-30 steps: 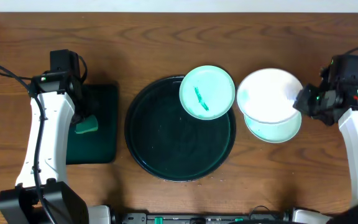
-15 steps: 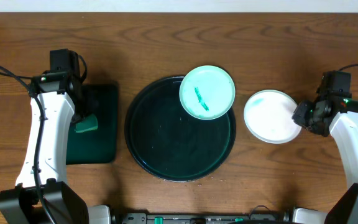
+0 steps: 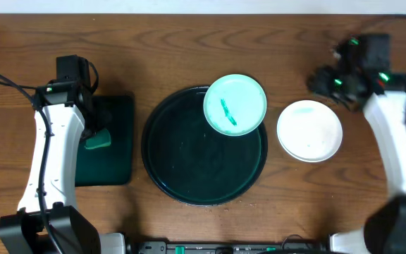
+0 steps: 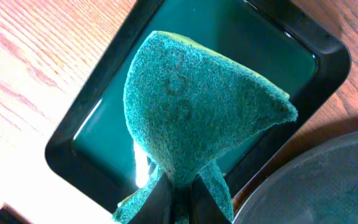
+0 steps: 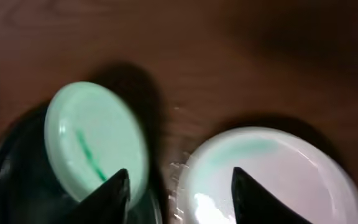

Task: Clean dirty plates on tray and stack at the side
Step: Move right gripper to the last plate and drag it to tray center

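Sponge pinched on the left, right claw empty

Brown wooden table [image 3: 189,49] with the big round black tray [image 3: 182,169] dead centre and a smaller dark green rectangular tray [image 3: 118,155] to its left. One pale teal round plate with a teal scribble [image 3: 235,104] sits on the black tray's upper right rim, and a white round plate [image 3: 309,131] with a teal smear is on the table just right of it. Left gripper [image 4: 178,202] is clamped on a green scouring sponge [image 4: 191,112] over the green tray. Right gripper [image 5: 180,186] hangs spread and empty above the plates.
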